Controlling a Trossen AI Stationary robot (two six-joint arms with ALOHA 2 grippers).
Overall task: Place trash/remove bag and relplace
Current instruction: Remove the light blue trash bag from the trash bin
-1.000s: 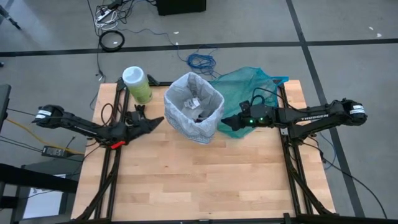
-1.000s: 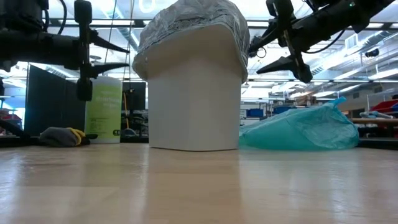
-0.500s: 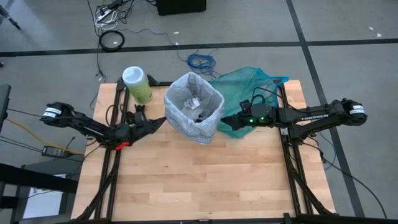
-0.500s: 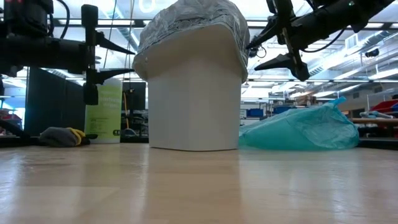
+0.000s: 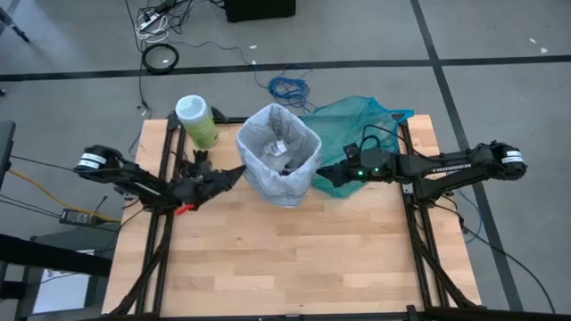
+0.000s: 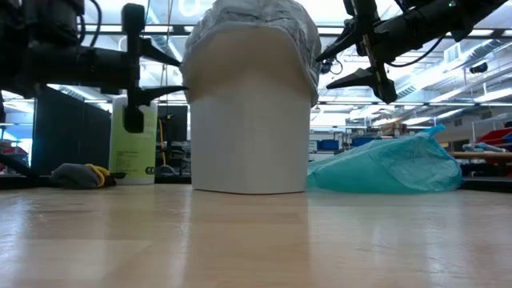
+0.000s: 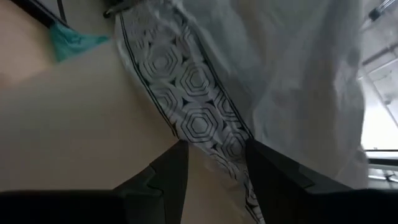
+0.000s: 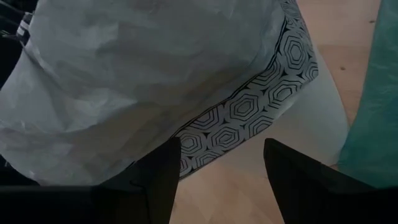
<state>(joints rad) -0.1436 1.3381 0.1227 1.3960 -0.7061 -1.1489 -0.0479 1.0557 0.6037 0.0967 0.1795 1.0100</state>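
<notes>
The white bin point(image 5: 278, 153) stands on its base at the table's far middle. It is lined with the pale grey-white bag point(image 5: 303, 134), whose overhang has a hexagon-printed hem point(image 7: 199, 118). Small white and dark trash scraps point(image 5: 284, 159) lie inside. My left gripper point(image 5: 239, 171) is open at the bin's left side, level near the rim point(image 6: 182, 74), with its fingers above and below the bag's hem point(image 7: 214, 165). My right gripper point(image 5: 319, 172) is open at the bin's right side point(image 6: 326, 70), and the hem point(image 8: 249, 118) lies ahead of its fingers. My left gripper comes level from the table's left, its open fingers straddling the bag's overhang at the bin's left rim; I cannot tell whether they touch it. My right gripper comes slanting down from the table's right at the overhang by the right rim; I cannot tell whether it touches.
A teal-green plastic bag point(image 5: 361, 120) lies behind the bin on the right, partly under my right arm. A green canister with a white lid point(image 5: 196, 120) stands at the far left. The near half of the wooden table point(image 5: 285, 259) is bare.
My left gripper has moved toward the table's right, up to the bin's left side, and has stayed open. My right gripper has kept still.
</notes>
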